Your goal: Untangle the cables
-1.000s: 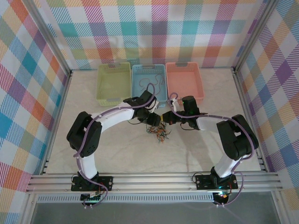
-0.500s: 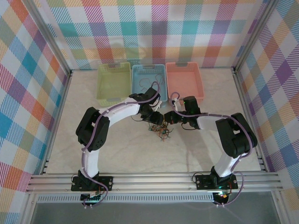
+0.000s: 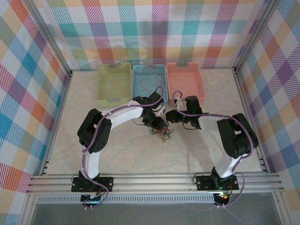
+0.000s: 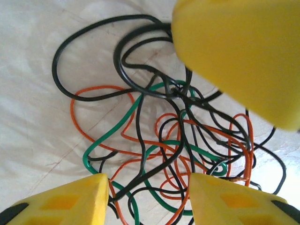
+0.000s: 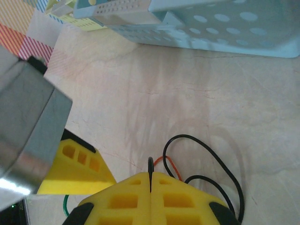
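Lying tangled on the pale table, the thin black, orange and green wires are straddled by the spread, yellow-fingered left gripper (nearer); one black strand is pinched by the right gripper.

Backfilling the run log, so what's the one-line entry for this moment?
left gripper: open, astride cables | right gripper: shut on black cable | state: cables tangled on table
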`<state>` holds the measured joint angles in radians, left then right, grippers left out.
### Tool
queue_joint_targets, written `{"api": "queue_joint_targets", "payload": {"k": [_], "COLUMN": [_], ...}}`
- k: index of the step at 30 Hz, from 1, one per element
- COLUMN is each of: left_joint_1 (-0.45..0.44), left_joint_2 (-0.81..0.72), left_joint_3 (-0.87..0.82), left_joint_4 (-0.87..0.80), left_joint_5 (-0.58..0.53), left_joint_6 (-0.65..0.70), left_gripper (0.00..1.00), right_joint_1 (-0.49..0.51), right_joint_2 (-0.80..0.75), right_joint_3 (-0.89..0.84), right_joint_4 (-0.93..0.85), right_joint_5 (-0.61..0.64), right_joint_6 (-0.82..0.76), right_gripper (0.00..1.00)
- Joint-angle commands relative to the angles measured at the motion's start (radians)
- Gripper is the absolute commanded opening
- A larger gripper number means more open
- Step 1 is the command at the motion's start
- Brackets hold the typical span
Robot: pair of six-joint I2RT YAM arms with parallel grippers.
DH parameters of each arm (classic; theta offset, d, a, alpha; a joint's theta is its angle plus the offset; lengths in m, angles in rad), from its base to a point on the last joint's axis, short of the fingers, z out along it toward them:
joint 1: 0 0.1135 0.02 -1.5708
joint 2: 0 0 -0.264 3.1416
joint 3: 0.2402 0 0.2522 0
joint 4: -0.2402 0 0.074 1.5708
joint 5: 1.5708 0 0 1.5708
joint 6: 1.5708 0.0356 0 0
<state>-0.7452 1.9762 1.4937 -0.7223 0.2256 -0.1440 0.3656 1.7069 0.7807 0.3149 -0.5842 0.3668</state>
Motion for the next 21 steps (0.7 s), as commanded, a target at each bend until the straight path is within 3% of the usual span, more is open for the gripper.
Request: {"api": "queue_joint_targets", "payload": {"k": [1,15,18,21], "left_joint_1": [-0.021,-0.045,-0.046,-0.046], "left_joint_2": [0.016,0.071,0.071,0.066], "left_joint_3": [0.005,0.047,0.043,0.034], "left_joint_4": [-0.065,-0.134,-0.135,-0.133], "left_joint_5": [-0.041,-0.033,-0.028,-0.029], "left_joint_6": [0.021,0.052,0.055,0.055], "left_gripper": [0.47,0.26,0.14,0.09], "right_joint_1": [-0.011,-0.048,-0.052,-0.059], "right_joint_2": [-0.015,-0.068,-0.072,-0.09], "right_joint_3": [0.001,-0.063,-0.066,-0.081], "right_joint_4": [0.026,0.11,0.109,0.118], "right_joint_5": [0.01,0.055,0.062,0.09], "right_joint_6": [0.022,0.061,0.063,0.066], "right_gripper": [0.0,0.0,0.0,0.0]}}
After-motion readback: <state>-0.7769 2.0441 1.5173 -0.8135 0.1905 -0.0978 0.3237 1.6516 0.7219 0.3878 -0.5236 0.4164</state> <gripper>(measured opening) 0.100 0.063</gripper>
